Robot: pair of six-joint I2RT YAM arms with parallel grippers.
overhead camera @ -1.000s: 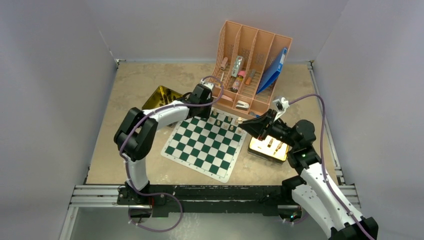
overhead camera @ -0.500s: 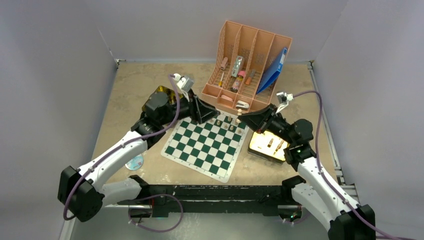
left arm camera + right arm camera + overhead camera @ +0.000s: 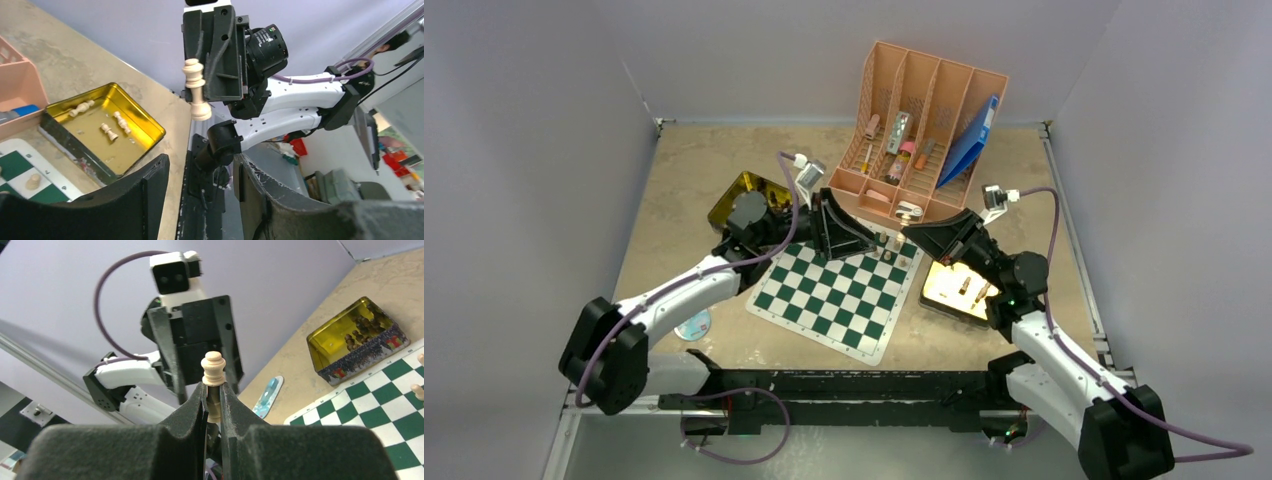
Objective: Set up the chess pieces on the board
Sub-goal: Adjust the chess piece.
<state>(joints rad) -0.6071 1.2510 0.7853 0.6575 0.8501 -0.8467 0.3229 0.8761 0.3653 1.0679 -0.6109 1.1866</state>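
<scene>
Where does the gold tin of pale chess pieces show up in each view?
Top external: the gold tin sits just right of the board.
Left wrist: left of centre, beside the board's corner.
Right wrist: not in it; the other tin there holds dark pieces.
Shared landmark: the board.

There is one flat green-and-white checked board (image 3: pixel 834 295). Two shiny gold metal tins sit by it: a ten o'clock tin (image 3: pixel 739 195) and a three o'clock tin (image 3: pixel 939 285). Three pale tan chess pieces (image 3: pixel 121 121) lie in the three o'clock tin. One pink plastic rack (image 3: pixel 944 80) at twelve o'clock has four slots.
</scene>
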